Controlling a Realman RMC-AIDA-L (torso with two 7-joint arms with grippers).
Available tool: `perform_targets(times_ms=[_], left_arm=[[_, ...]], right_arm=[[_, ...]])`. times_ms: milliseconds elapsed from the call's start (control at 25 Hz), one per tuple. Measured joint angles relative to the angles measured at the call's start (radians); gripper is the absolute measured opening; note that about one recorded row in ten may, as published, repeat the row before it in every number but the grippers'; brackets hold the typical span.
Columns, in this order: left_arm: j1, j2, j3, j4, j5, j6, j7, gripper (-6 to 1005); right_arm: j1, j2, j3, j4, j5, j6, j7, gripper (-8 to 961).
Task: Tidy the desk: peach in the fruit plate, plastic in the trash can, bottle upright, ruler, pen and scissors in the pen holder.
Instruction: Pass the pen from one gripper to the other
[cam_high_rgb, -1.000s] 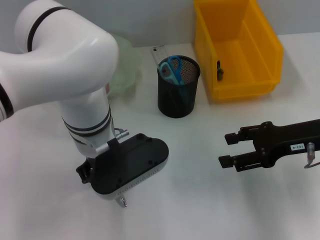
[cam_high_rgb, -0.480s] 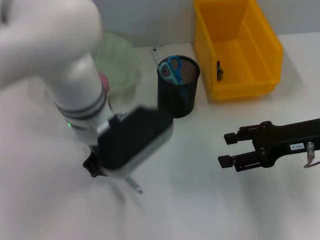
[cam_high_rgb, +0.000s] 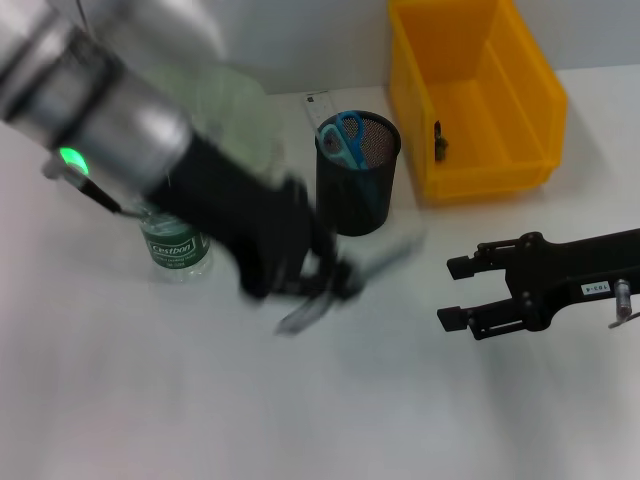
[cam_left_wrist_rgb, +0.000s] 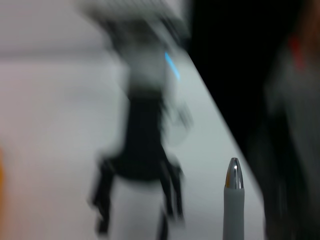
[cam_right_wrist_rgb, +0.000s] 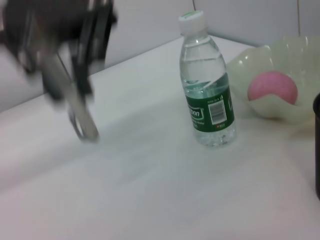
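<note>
My left gripper (cam_high_rgb: 322, 277) shows blurred in mid-table, just in front of the black mesh pen holder (cam_high_rgb: 357, 178). It is shut on a silver-white pen (cam_high_rgb: 385, 252), whose tip shows at the lower right of the left wrist view (cam_left_wrist_rgb: 233, 200). Blue-handled scissors (cam_high_rgb: 343, 136) and a ruler (cam_high_rgb: 318, 104) stand in the holder. The bottle (cam_high_rgb: 176, 250) stands upright at the left, also clear in the right wrist view (cam_right_wrist_rgb: 207, 85). A pink peach (cam_right_wrist_rgb: 272, 87) lies in the pale green fruit plate (cam_right_wrist_rgb: 250, 65). My right gripper (cam_high_rgb: 452, 294) hovers open at the right.
A yellow bin (cam_high_rgb: 520, 90) stands at the back right with a small dark item (cam_high_rgb: 438, 140) inside. The left arm covers much of the fruit plate (cam_high_rgb: 245, 105) in the head view.
My left arm has swung from the near table up and right toward the pen holder, carrying the pen. The bottle has come into view. The right arm has stayed put.
</note>
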Motion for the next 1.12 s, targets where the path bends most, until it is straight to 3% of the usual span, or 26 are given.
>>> perform_targets(times_ms=[40,120,160,200,240,440,520,600,840,1120], left_arm=[[0.000,0.000,0.000,0.000,0.000,0.000,0.000,143],[0.001,0.003,-0.117,-0.038,-0.051,-0.008,-0.161,143],[0.001,0.003,-0.117,-0.038,-0.051,-0.008,-0.161,143],[0.002,0.004,-0.179,-0.061,-0.063,-0.019,-0.248,143],[0.019,0.004,-0.247,-0.089,-0.067,-0.063,-0.461,143],[0.034,0.003,-0.247,-0.090,-0.072,-0.082,-0.582,143],[0.052,0.000,-0.247,-0.086,-0.077,-0.103,-0.768,143],[0.059,0.000,-0.247,-0.088,-0.077,-0.101,-0.839,144],[0.078,-0.001,-0.238,-0.101,-0.080,-0.098,-0.954,144],[0.065,0.001,-0.247,-0.211,-0.086,-0.108,-1.033,145]], right_arm=[[0.000,0.000,0.001,-0.001,0.000,0.000,-0.017,774],[-0.002,-0.002,0.002,-0.003,0.001,-0.004,-0.051,774],[-0.002,-0.003,0.003,-0.006,0.001,-0.007,-0.070,774],[-0.004,-0.003,0.004,-0.013,0.002,-0.013,-0.093,774],[-0.007,-0.003,0.004,-0.025,0.007,-0.018,-0.120,774],[-0.025,0.008,0.006,-0.060,0.039,-0.019,-0.283,774],[-0.033,0.013,0.007,-0.051,0.065,-0.012,-0.402,774],[-0.036,0.015,0.007,-0.044,0.076,-0.009,-0.443,774],[-0.073,0.016,0.009,0.012,0.212,0.018,-0.690,774],[-0.114,0.017,0.021,0.137,0.394,0.040,-1.067,775]])
